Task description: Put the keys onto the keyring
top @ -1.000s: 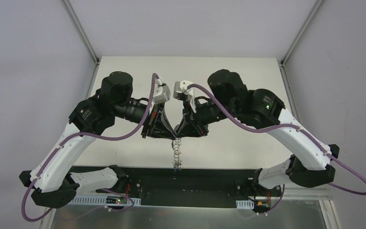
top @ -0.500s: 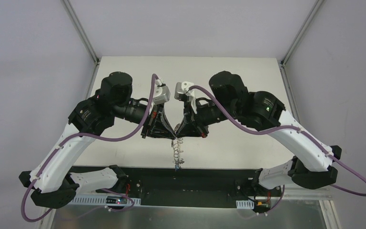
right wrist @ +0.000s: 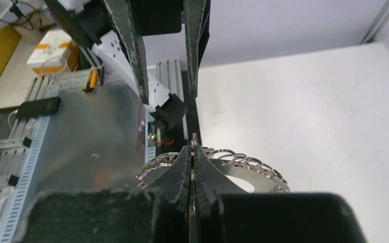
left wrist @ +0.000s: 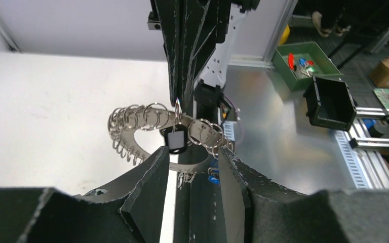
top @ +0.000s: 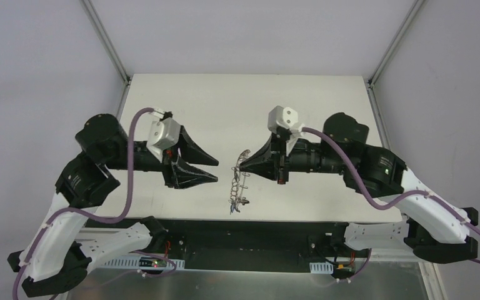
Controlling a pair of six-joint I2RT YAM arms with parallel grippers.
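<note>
1. Grey metal keyring [top: 238,187] hangs edge-on above the white counter [top: 325,106]. The right tool [top: 236,170] pinches its upper rim, fingers pressed together on it.
2. A second ago both tools met at the keyring. Now the left tool [top: 216,170] has let go and drawn back to the left, its fingers spread wide, holding nothing and clear of the keyring.
3. In the top view the keyring sits a little higher than before.
4. From the left wrist, a key with a black tag [left wrist: 174,140] dangles at the keyring's rim, and a blue-tagged key [left wrist: 212,178] hangs lower.
</note>
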